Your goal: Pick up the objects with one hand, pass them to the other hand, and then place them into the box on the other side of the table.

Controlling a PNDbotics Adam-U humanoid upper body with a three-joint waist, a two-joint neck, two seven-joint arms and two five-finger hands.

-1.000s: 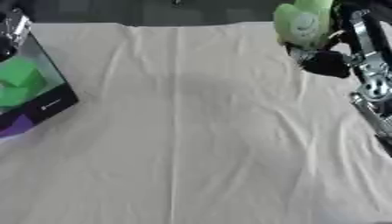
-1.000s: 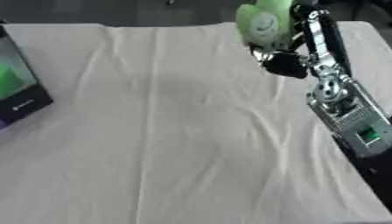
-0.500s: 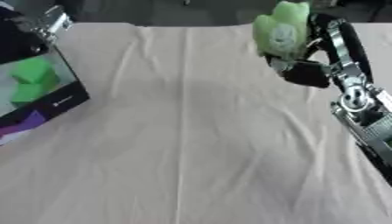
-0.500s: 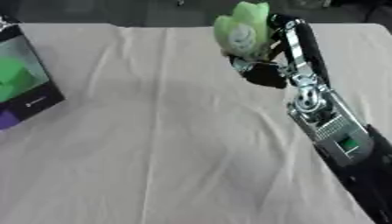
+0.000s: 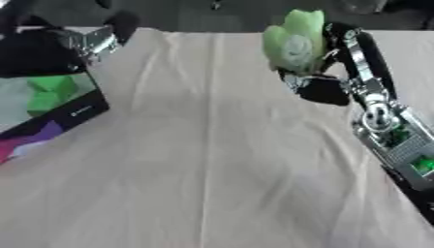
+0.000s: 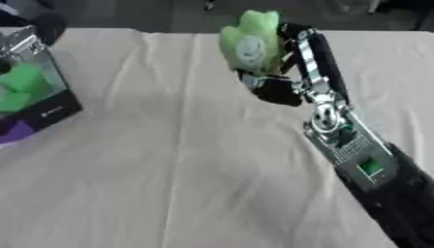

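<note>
The pale green toy (image 5: 295, 39) looks like a soft plush with a round white face, and it is held up above the table, a little right of the middle, not touching the cloth. The right hand (image 5: 326, 82) holds it from below and behind, with the fingers curled around its lower part. I judge that the toy is light and soft, so it will squash a little under the fingers and is not fragile; the fabric is probably not slippery. For the pass, the free upper part with the two ear-like tips seems the best place for the other hand to take it.

The left hand (image 5: 89, 41) shows at the far left, above the box (image 5: 59, 109), but I cannot tell how its fingers stand. The box lies on the left side of the table and already has green blocks (image 5: 49, 93) inside. The two hands are well apart, so the pass is not yet begun.
</note>
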